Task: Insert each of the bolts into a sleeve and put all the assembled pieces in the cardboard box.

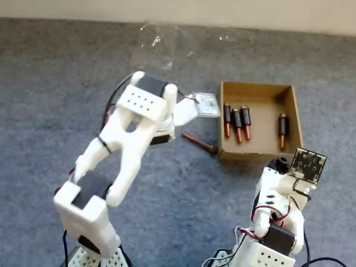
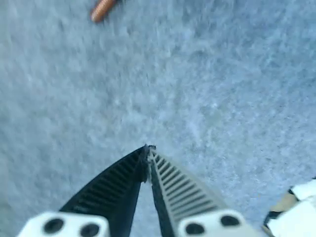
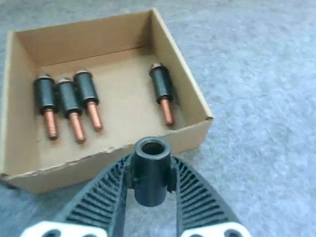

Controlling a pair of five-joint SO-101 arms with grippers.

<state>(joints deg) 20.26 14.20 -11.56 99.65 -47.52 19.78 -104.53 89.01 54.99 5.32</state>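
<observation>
A copper bolt (image 1: 199, 142) lies loose on the grey carpet just left of the cardboard box (image 1: 289, 100); its tip (image 2: 101, 10) shows in the left wrist view. Inside the box (image 3: 190, 74) lie several assembled pieces, three side by side (image 3: 66, 101) and one apart (image 3: 162, 91). My left gripper (image 2: 148, 148) is shut with nothing in it and hangs over bare carpet a little short of the bolt (image 1: 189, 111). My right gripper (image 3: 150, 173) is shut on a dark sleeve (image 3: 150, 170), held upright with its bore up, just before the box's near wall (image 1: 281, 163).
A small circuit board shows by the box's far left corner. A clear plastic bag (image 1: 167, 39) lies on the carpet at the back. The carpet left of and in front of the bolt is open.
</observation>
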